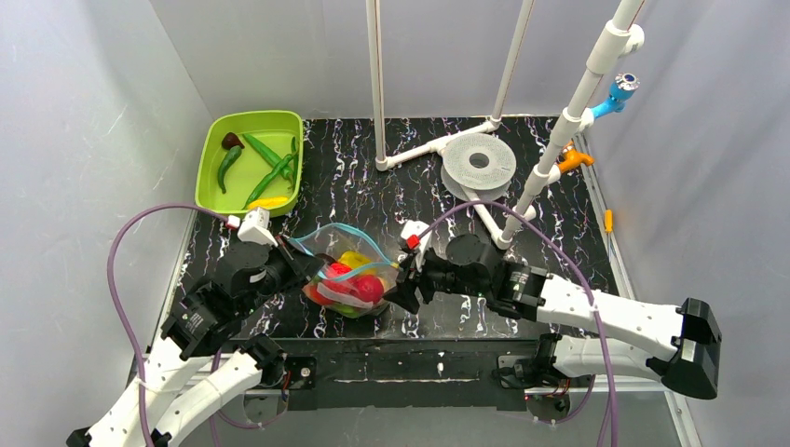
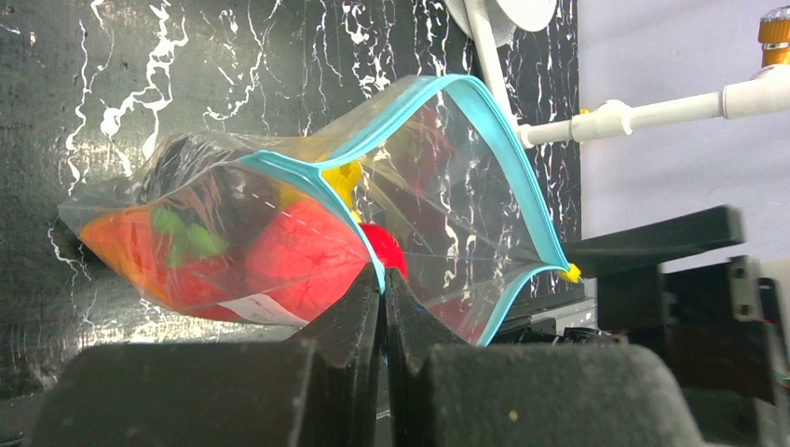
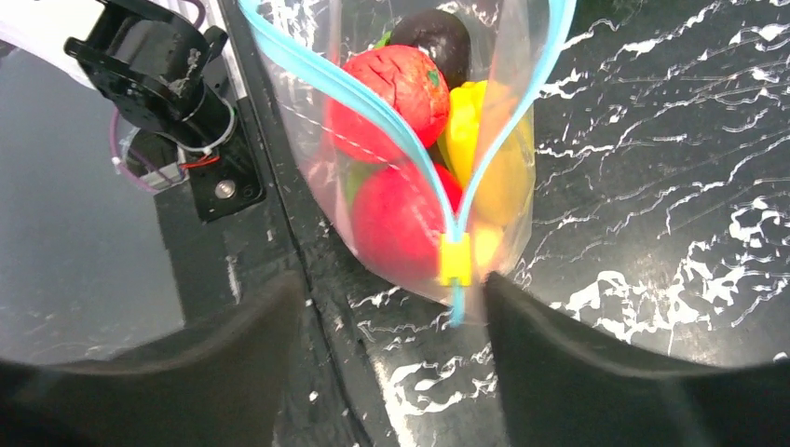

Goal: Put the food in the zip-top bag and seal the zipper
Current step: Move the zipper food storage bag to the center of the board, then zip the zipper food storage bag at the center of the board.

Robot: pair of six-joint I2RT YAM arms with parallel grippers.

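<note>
The clear zip-top bag (image 1: 347, 272) lies on the black marbled table between my two grippers. Red, yellow and dark food (image 3: 401, 84) shows inside it. Its light-blue zipper (image 2: 466, 102) gapes wide, the two strips meeting in a V at a yellow slider (image 3: 455, 261). My left gripper (image 2: 382, 284) is shut on one strip of the zipper at the bag's mouth edge. My right gripper (image 3: 391, 284) stands open at the bag's other corner. The slider sits just ahead of its right finger, with nothing pinched.
A lime-green tray (image 1: 207, 158) holding green peppers (image 1: 270, 163) sits at the back left. A white pipe stand (image 1: 424, 149) and a white round disc (image 1: 478, 161) stand behind the bag. The table's front edge runs nearer to me than both grippers.
</note>
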